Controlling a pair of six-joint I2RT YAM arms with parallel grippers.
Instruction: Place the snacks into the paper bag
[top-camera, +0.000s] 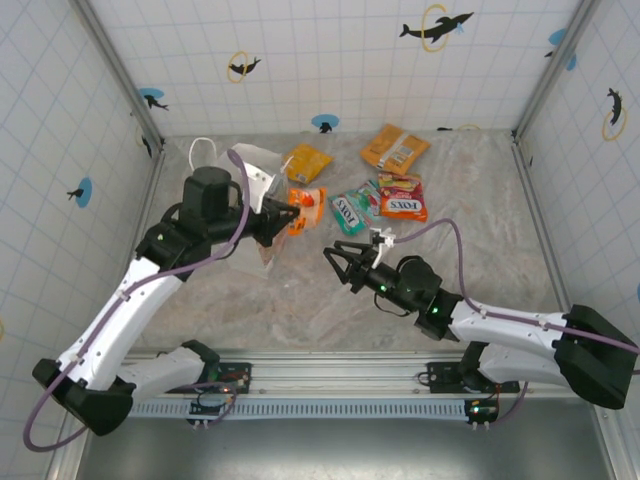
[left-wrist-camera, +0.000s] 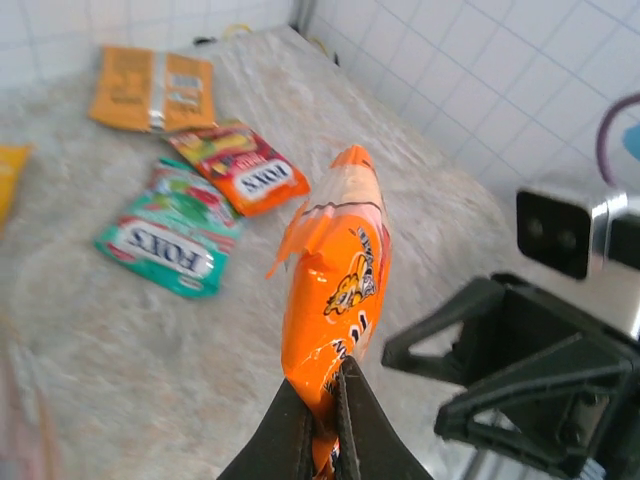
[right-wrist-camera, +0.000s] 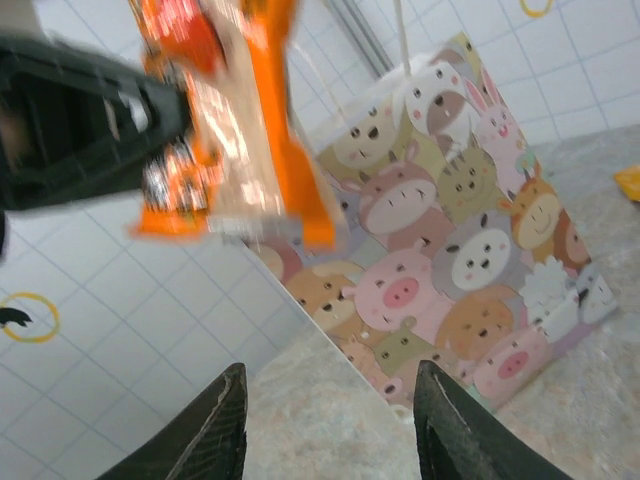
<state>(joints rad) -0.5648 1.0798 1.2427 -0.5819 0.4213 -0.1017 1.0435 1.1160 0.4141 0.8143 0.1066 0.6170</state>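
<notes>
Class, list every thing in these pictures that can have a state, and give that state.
Left gripper: shut on the orange packet.
Orange packet: held off the table.
Right gripper: open, empty.
Paper bag: standing on the table.
Teal packet: lying flat.
Red-orange packet: lying flat.
Orange-yellow packets: lying flat.

Bare tabletop (top-camera: 490, 215) right of snacks (top-camera: 402, 206)

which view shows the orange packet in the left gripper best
The left wrist view: the orange packet is close and sharp, its lower end pinched in the shut left gripper. The right wrist view shows it blurred near the top edge; the top external view shows it small and far.
</notes>
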